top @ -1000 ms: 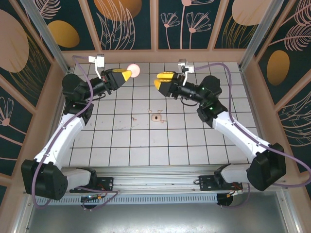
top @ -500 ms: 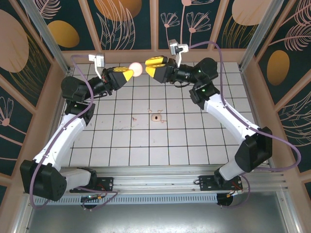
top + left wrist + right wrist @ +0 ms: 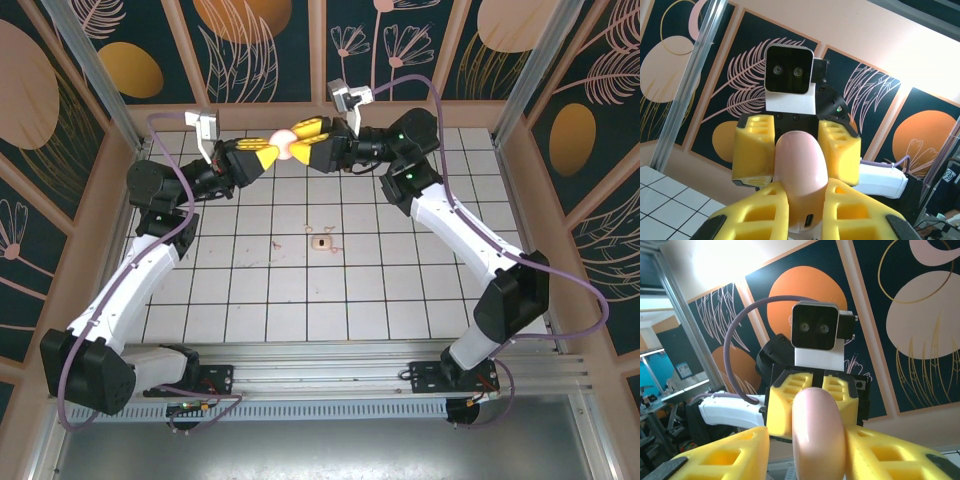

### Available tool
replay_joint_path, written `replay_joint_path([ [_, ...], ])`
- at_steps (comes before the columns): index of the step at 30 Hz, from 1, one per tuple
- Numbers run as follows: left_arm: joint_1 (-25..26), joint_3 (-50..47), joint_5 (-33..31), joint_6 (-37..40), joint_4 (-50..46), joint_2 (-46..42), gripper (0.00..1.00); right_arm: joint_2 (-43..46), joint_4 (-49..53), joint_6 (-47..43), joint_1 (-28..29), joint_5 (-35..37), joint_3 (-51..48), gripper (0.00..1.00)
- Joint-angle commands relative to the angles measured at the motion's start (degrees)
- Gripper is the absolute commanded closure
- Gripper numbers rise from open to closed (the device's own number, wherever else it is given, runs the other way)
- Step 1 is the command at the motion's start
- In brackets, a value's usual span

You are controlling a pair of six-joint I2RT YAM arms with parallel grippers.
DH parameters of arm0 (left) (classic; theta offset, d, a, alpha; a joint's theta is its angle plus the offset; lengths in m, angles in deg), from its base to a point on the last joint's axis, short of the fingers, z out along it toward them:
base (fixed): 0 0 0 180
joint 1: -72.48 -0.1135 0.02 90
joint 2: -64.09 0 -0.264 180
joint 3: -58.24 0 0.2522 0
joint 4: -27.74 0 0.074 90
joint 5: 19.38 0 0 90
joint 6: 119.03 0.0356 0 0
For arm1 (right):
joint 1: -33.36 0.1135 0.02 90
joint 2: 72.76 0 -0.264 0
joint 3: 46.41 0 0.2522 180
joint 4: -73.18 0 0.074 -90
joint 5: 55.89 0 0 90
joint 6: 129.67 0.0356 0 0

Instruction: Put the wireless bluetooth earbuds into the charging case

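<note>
While the left claw [image 3: 270, 152] holds the pink case [image 3: 283, 145] tight in the air by the back wall, the right claw [image 3: 296, 141] has fingers on both sides of it; I cannot tell if they squeeze. Passing the case to the right claw looks next. A beige piece [image 3: 320, 242] lies on the surface [image 3: 400, 290], well apart.

Smooth salmon-pink charging case [image 3: 284, 146], closed, held aloft.

Bright, even lighting; we see only faint shadows.
We get blown-out glare on the wall [image 3: 715, 260] in both wrist views; the charging case [image 3: 800, 175] carries a soft sheen.
</note>
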Motion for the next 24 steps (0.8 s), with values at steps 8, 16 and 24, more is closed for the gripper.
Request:
replay_joint_path([
  [8, 0.53, 1.73, 0.58, -0.47, 2.53, -1.09, 0.85, -0.15, 1.77, -3.02, 0.49, -3.35, 2.80, 0.75],
  [16, 0.49, 1.86, -1.50, 8.50, -8.58, -1.59, 0.65, 2.54, 13.65, -13.51, 0.23, -0.75, 2.63, 0.82],
  [24, 0.50, 3.04, -3.39, 30.64, -28.75, -3.11, 0.47, 7.19, 29.15, -28.38, -0.81, 8.23, -1.33, 0.83],
])
